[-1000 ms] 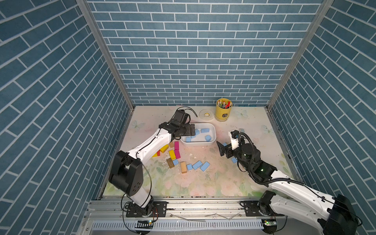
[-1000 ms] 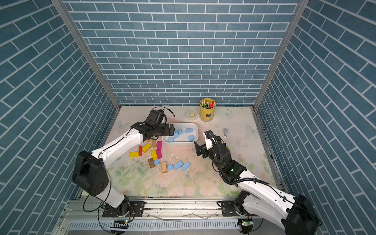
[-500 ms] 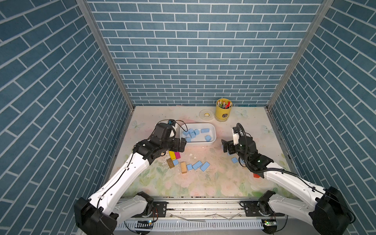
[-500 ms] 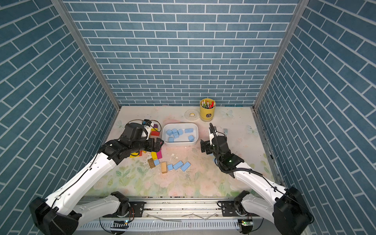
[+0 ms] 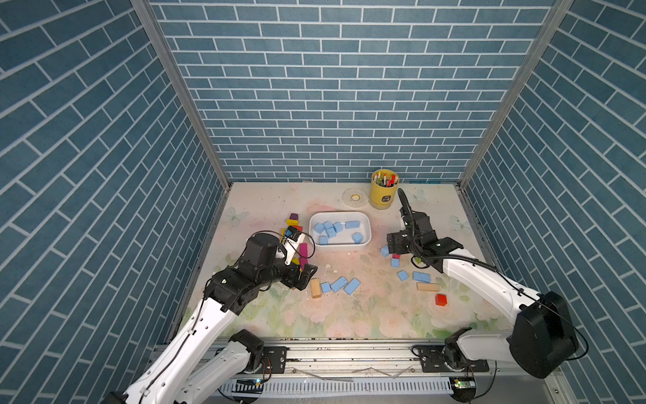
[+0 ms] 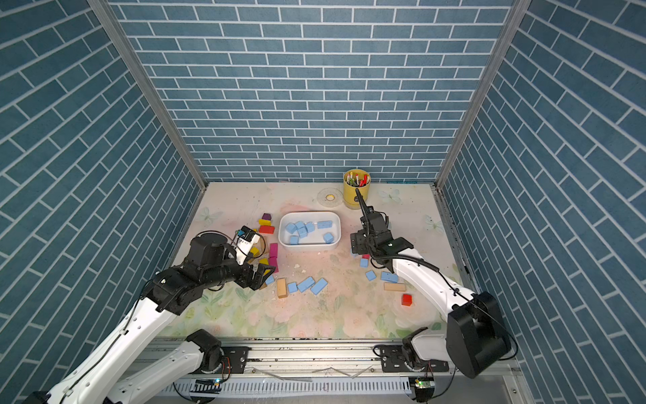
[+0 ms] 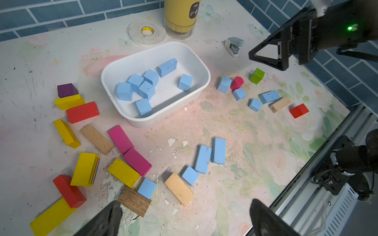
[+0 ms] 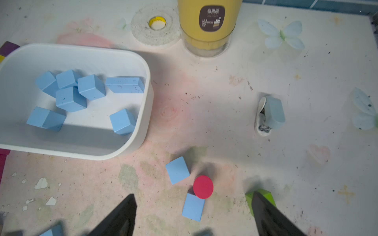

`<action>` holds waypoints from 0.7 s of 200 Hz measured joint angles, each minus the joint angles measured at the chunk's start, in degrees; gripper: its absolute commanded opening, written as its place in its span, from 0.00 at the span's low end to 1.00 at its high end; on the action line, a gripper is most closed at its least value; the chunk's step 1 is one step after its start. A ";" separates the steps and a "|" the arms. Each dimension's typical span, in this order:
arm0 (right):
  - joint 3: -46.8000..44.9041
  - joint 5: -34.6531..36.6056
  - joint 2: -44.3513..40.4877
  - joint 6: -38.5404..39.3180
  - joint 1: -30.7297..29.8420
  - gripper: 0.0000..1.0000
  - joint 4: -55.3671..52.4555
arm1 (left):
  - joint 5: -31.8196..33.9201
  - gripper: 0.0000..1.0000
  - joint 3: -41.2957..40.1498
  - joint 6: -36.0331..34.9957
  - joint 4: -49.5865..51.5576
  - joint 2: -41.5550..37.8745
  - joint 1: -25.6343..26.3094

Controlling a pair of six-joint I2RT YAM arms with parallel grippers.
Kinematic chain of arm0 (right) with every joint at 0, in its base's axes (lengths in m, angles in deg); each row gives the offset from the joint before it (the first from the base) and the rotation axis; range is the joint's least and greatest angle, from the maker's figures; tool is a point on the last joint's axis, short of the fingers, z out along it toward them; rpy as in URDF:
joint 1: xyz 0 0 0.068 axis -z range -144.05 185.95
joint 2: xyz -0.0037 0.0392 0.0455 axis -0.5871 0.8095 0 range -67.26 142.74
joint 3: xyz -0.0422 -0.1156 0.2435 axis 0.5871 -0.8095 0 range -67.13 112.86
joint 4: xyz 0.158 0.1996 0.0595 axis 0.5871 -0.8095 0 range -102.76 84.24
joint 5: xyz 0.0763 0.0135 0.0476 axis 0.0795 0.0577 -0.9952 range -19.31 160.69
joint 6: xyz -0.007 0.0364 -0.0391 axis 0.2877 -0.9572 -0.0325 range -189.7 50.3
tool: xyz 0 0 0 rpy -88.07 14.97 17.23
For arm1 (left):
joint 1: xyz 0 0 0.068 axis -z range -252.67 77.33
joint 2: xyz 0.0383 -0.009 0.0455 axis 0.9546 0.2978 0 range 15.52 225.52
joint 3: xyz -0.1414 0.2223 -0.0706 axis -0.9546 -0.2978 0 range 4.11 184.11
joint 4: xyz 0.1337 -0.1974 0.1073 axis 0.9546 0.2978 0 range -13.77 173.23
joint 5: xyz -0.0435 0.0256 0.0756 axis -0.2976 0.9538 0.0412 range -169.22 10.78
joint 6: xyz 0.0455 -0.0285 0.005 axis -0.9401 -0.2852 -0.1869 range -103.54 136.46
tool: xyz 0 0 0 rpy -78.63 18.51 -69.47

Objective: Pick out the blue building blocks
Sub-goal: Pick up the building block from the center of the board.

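**Sorting under way:** On the flowered bench, a white tub at far centre already holds seven blue blocks, six cubes and one brick.

The left end effector hovers over the near-left clutter, jaws wide and empty. Below it a blue cube lies against a brown block. Two blue bricks and another cube lie just to its right.

The right end effector, also spread and holding nothing, hovers well above a small cube right of the tub. That cube touches an upright red cylinder, and three more blue pieces lie around it.

The blocks look like painted wood: light, rigid and hard to harm, with smooth faces that are likely a little slick. The sound hold is across two opposite flat faces. Bricks are best pinched across the narrow width at mid-length, and this cube on the sides clear of the cylinder.
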 measured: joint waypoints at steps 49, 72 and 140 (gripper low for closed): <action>7.21 -3.28 9.22 2.29 0.15 0.74 -7.56 | -1.22 0.99 -1.49 -1.05 0.20 -1.44 0.00; 9.66 -4.96 13.05 3.08 0.15 0.71 -9.70 | -2.25 0.99 -1.57 -1.27 0.22 -1.18 0.00; 12.90 -6.95 21.53 4.94 0.15 0.59 -12.37 | -2.89 0.99 -1.79 -1.46 0.24 -1.16 0.00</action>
